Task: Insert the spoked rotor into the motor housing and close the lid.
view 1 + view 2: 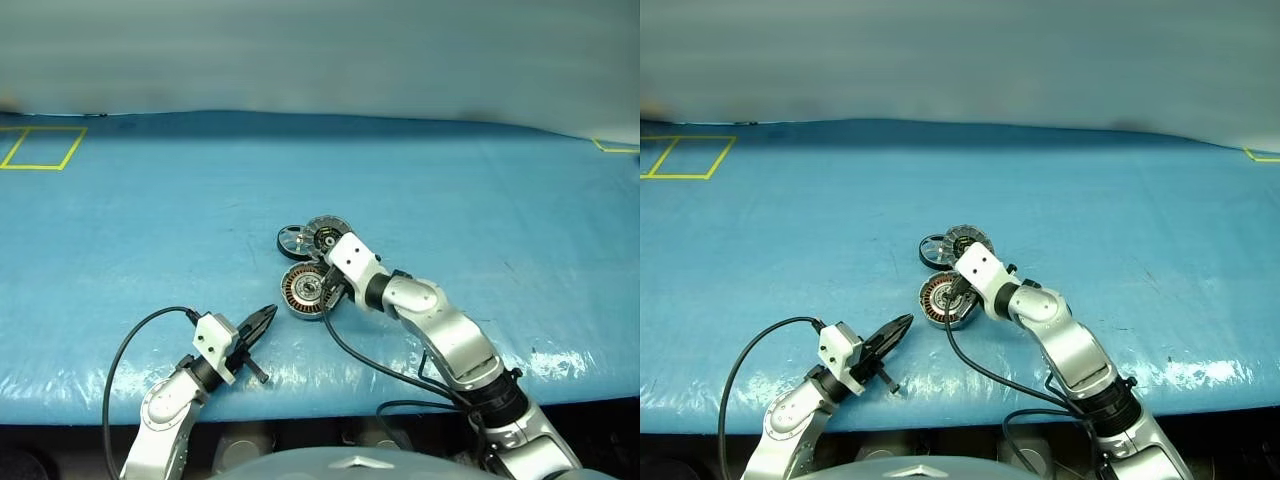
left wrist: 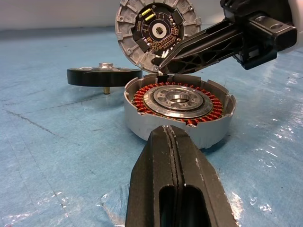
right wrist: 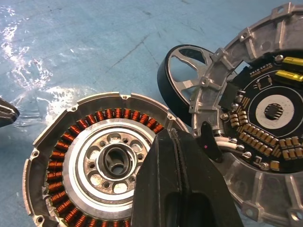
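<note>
I see a blue plastic-looking sheet (image 1: 150,220) spread over the whole work surface, creased in places and shining where the light strikes its near edge. At its far left corner I make out yellow tape (image 1: 40,148) laid as a rectangle, and a short yellow tape mark (image 1: 612,147) at the far right. Beyond runs a plain pale wall (image 1: 320,50).
</note>
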You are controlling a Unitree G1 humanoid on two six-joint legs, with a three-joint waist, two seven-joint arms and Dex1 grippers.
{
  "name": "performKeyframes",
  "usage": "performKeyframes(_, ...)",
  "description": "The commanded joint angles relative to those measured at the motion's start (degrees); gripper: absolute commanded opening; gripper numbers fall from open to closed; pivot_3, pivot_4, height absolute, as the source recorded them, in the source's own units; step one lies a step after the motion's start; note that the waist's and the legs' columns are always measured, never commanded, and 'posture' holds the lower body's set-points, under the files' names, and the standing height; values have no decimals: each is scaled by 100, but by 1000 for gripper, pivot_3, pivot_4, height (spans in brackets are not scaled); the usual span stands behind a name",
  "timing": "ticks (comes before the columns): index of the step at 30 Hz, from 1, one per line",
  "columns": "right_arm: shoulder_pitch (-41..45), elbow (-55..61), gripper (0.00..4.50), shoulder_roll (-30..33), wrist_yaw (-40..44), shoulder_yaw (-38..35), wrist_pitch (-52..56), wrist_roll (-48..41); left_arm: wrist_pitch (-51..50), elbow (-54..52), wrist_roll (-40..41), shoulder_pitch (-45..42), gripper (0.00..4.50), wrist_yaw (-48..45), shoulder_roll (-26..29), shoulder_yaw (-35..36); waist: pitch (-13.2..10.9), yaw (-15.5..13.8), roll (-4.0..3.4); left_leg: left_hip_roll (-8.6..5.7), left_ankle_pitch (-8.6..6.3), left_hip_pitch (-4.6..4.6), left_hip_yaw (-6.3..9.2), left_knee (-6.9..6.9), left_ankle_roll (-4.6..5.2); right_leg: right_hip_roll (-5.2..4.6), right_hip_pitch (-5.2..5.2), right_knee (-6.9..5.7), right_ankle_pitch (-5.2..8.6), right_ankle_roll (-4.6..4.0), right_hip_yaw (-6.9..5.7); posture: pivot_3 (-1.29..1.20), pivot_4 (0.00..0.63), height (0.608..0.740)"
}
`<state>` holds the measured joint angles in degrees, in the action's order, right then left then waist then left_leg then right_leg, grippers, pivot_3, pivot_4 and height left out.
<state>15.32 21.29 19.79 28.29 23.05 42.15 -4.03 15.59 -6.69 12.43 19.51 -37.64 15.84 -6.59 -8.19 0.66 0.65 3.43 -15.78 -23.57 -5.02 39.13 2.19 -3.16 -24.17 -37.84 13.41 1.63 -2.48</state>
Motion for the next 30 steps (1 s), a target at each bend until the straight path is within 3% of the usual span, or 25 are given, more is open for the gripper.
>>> performKeyframes(1, -38, 288, 10, 31, 85, 1, 62, -61, 25, -84, 73, -1, 0, -35, 4, -57, 0, 1, 0, 0, 0, 0, 0, 0, 0, 0, 0, 0, 0, -1, 1, 0, 150, 740)
performKeyframes(30, -250, 387, 10, -54, 196, 221, 38, -189, -95, -125, 33, 19, 0, 56, 41, -83, 0, 0, 1, 0, 0, -5, -5, 1, 0, 0, -11, -1, 3, -5, 5, 0, 150, 740)
